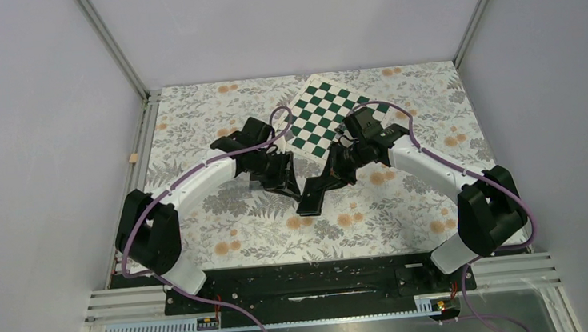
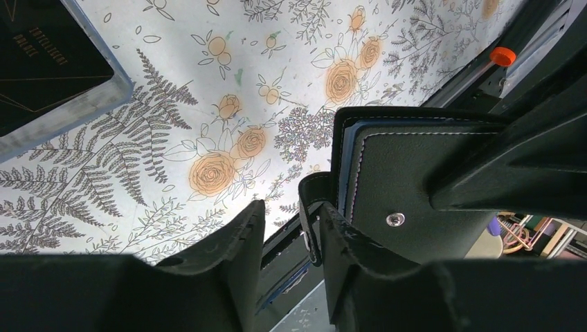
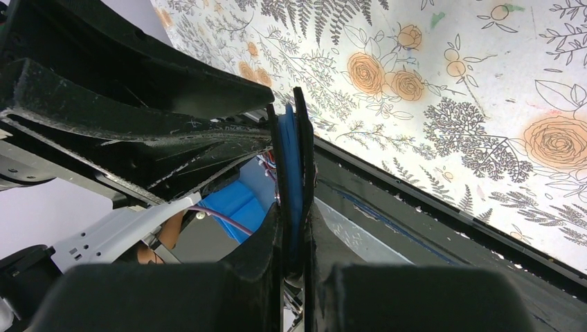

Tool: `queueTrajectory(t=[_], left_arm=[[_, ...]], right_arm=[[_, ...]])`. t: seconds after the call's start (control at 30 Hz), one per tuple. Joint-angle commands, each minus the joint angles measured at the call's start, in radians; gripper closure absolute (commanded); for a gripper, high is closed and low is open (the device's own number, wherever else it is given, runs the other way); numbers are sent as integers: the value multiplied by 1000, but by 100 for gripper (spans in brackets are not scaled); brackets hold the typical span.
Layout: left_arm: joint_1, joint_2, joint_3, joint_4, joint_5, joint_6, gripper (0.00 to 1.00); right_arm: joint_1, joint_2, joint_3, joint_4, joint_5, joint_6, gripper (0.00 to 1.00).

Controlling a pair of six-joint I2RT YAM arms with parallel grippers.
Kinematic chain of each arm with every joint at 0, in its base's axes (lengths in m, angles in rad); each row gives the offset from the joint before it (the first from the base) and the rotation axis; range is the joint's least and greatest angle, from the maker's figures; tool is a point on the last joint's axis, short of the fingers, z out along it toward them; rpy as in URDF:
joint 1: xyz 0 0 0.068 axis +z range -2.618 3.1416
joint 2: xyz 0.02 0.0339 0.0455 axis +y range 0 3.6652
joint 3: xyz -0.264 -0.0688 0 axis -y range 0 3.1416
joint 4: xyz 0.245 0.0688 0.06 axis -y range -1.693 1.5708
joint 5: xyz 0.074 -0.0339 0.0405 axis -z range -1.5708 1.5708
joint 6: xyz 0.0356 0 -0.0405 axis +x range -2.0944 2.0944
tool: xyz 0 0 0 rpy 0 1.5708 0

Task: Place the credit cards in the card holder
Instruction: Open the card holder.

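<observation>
We are over a table covered in a floral-print cloth (image 1: 223,220), with a flat green-and-white checkered board (image 1: 322,115) lying at its far side. Both arms reach inward and meet above the middle of the cloth. In the left wrist view the corner of a clear plastic box (image 2: 83,104) sits on the cloth. Something dark and flat lies inside it, but we cannot tell whether it is a card.

The small black bifold card holder (image 2: 415,180) hangs in the air between the grippers, clear of the table. The right gripper (image 3: 292,228) has its jaws pressed together on it edge-on. The thin grey-blue inner sleeves (image 3: 291,159) show as a stack of edges sandwiched inside the holder.

The left gripper (image 2: 287,235) has its jaws spread, and the holder's short black snap tab (image 2: 311,214) stands in the gap. The tab is close against one finger and apart from the other.

We judge the main risk to be the single pinch. If the left jaws close off-centre on the tab or tug it sideways, the holder could pivot in the right grip. The holder could then gape. A jaw that closes beside the tab would simply miss it.
</observation>
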Motion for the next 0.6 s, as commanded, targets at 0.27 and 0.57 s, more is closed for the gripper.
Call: queueTrajectory(t=[0.27, 0.57], left_arm=[[0, -43, -14, 17, 26, 14, 75], [0, -65, 23, -26, -42, 30, 100]], right_arm=[[5, -37, 24, 19, -7, 26, 100], [-1, -46, 41, 18, 4, 14, 94]])
